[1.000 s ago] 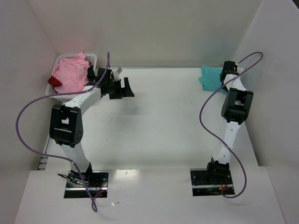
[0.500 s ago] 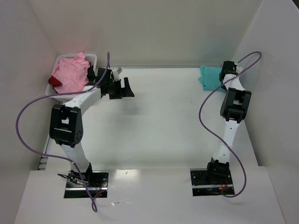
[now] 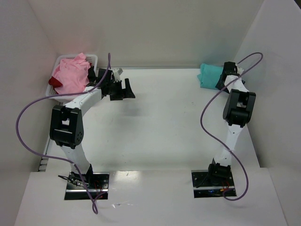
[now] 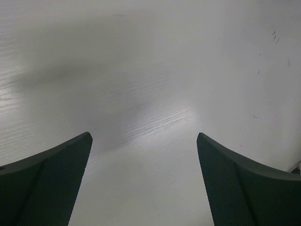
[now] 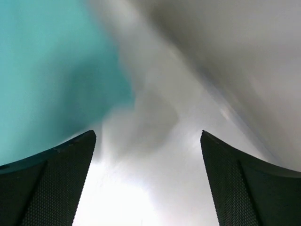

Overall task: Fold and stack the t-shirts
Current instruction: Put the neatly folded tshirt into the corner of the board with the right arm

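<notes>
**A:** Where do we find the teal-turquoise cloth t-shirt (image 3: 208, 75)?

**B:** It sits as a compact bundle in the far right corner of the white table (image 3: 164, 122). That puts it just ahead and to the left of the right gripper (image 5: 148, 134), whose jaws stand wide apart with only bare table between them. We judge it is parked there to start the stack.

**A:** And the others?

**B:** The light pink t-shirt (image 3: 70, 75) and the dark red t-shirt (image 3: 54, 82) lie heaped in the white plastic lattice basket (image 3: 92, 58), behind the left gripper (image 4: 143, 136). Its jaws gape too, empty over bare table, and are likely readied to fetch the next shirt.
</notes>
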### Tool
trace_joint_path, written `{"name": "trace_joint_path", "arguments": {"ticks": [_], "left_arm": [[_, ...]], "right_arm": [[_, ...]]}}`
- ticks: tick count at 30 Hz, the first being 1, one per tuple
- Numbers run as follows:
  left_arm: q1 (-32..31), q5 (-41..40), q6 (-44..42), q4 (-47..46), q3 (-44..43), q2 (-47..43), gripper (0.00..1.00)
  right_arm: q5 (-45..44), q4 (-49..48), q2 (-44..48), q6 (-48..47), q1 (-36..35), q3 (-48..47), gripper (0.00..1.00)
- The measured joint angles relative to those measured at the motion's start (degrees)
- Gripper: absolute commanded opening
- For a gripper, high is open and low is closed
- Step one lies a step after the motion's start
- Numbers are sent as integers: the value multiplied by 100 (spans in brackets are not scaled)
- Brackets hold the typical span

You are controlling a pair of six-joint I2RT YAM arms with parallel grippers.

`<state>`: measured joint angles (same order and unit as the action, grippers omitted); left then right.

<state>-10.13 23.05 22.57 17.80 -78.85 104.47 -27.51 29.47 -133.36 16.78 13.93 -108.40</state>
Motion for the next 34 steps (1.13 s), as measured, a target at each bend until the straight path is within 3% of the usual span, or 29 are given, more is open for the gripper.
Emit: {"name": "trace_joint_path", "arguments": {"ticks": [4, 10, 13, 18, 22, 26, 34], "left_arm": [[0, -37, -7, 50, 0, -46, 100], [0, -81, -17, 138, 0, -492, 100], [0, -131, -17, 138, 17, -879, 100], [0, -382, -28, 153, 138, -1521, 100], [0, -734, -37, 247, 455, -2120, 100], [0, -1150, -26, 455, 852, -2815, 100], [0, -1585, 28, 793, 1021, -3515, 100]], "right_arm": [[450, 55, 1342, -61, -426, 1014, 100], [1093, 26, 3340, -79, -1202, 1143, 100], [1449, -31, 4118, 2, -1185, 1333, 100], [2260, -262, 5451, 367, -1054, 2796, 100], [2992, -313, 6076, 629, -1108, 3834, 100], [3161, -317, 6437, 743, -1556, 4557, 100], [3119, -254, 6524, 756, -1921, 4843, 100]]}}
